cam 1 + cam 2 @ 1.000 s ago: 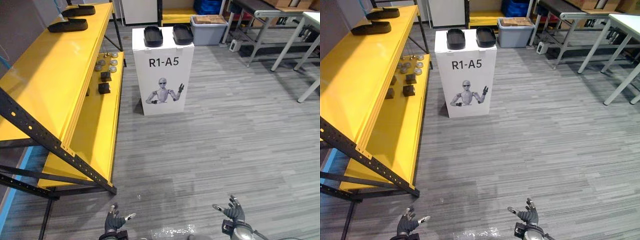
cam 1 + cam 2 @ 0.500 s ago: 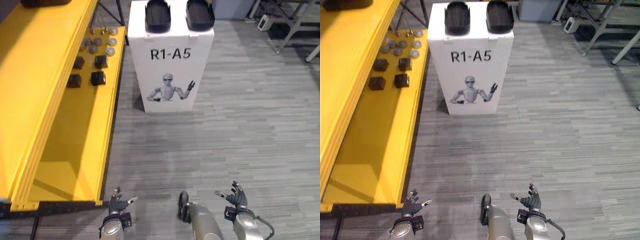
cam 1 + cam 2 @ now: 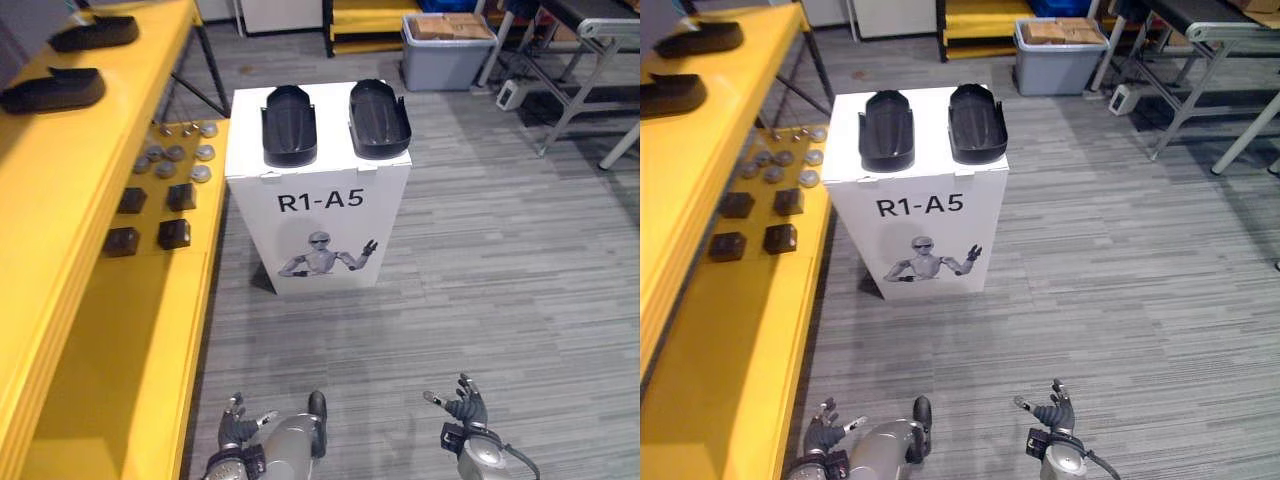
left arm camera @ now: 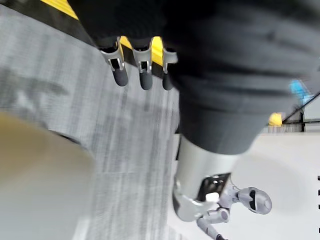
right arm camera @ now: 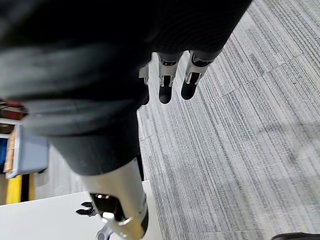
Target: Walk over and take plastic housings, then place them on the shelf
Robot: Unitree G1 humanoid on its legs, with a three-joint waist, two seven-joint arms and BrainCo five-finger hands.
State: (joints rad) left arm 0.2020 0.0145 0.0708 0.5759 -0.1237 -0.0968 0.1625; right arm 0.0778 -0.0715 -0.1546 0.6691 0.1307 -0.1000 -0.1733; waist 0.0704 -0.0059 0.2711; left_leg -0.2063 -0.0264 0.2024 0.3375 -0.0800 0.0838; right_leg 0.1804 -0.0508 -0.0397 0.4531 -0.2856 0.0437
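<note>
Collision is the main risk: the two black plastic housings [image 3: 289,125] lie side by side on top of the white box [image 3: 320,235], just beside the yellow shelf [image 3: 60,200], and a step too far could bump the box and spill them. The left hand [image 3: 238,430] and right hand [image 3: 464,408] hang low with fingers spread loose, holding nothing. A reach begun too early would likely close on air or nudge a housing off the edge.

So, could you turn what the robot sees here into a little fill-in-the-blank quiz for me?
On top of the white box sit ____ black plastic housings.
The shelf beside the box is painted ____.
The left hand and right hand are both ____ rather than shut, holding nothing.

Missing words: two; yellow; open.
</note>
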